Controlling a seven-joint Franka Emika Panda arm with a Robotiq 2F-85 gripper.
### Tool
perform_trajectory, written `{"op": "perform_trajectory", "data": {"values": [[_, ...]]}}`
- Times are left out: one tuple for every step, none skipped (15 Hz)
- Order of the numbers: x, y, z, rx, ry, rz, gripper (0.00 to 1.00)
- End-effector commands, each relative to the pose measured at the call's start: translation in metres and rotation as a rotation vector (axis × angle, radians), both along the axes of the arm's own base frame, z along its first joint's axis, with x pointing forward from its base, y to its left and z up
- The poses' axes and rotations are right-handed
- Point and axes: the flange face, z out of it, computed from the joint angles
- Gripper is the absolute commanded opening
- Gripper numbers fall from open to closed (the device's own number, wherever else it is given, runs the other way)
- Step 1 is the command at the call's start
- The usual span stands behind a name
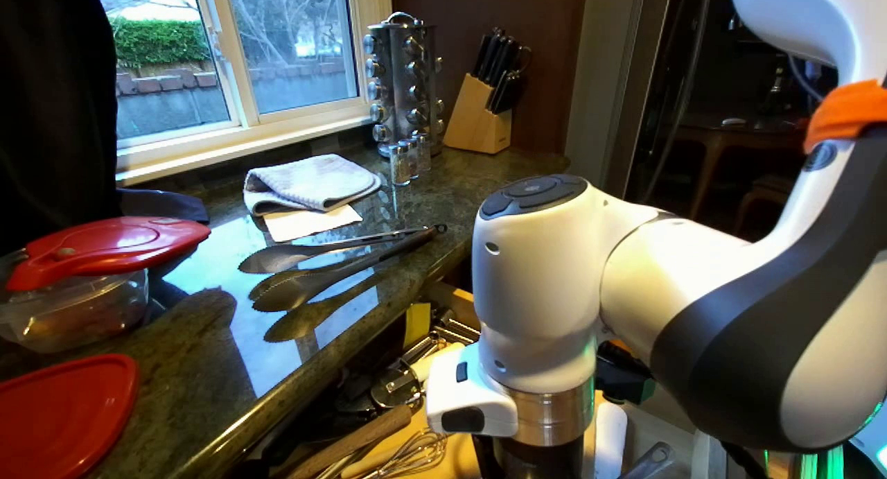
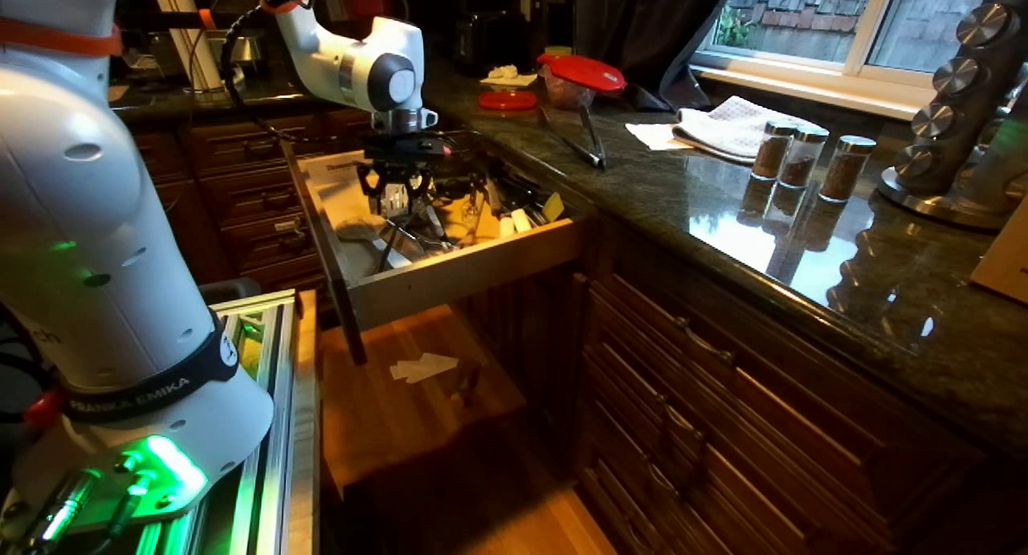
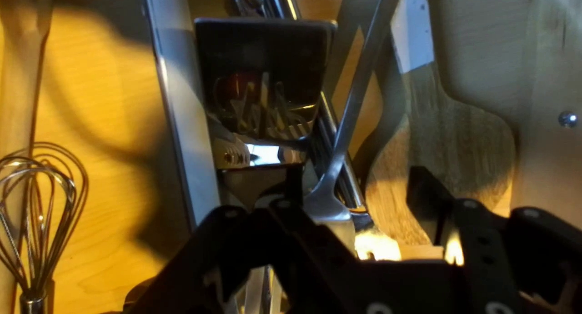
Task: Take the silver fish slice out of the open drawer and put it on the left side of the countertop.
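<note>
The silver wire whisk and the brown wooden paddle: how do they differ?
The silver wire whisk has open loops; the brown wooden paddle has a broad, solid head. In the wrist view, the whisk's head points toward the top, the paddle's toward the bottom. Both lie in the light-wood drawer.

Lower left in an exterior view, my black band (image 2: 152, 394) reads "FRANKA EMIKA"; above it, near the left edge, my white casing (image 2: 96, 234) shows "ch".
</note>
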Motion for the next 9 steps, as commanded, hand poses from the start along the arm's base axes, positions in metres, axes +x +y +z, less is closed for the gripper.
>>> {"op": "perform_trajectory", "data": {"values": [[-0.0071,0.0039,-0.0142,-0.024,-0.026,-0.014,0.37],[-0.0085,0.0047,-0.0162,-0.032,-0.032,-0.014,0.32],[-0.0098,0.0055,-0.0180,-0.037,-0.036,-0.013,0.30],[-0.0109,0.0061,-0.0197,-0.042,-0.042,-0.014,0.29],[-0.0116,0.0065,-0.0208,-0.049,-0.052,-0.014,0.29],[-0.0118,0.0070,-0.0211,-0.055,-0.065,-0.014,0.25],[-0.0119,0.0073,-0.0208,-0.061,-0.078,-0.014,0.29],[-0.0125,0.0076,-0.0210,-0.067,-0.088,-0.014,0.29],[-0.0132,0.0076,-0.0211,-0.071,-0.095,-0.016,0.42]]}}
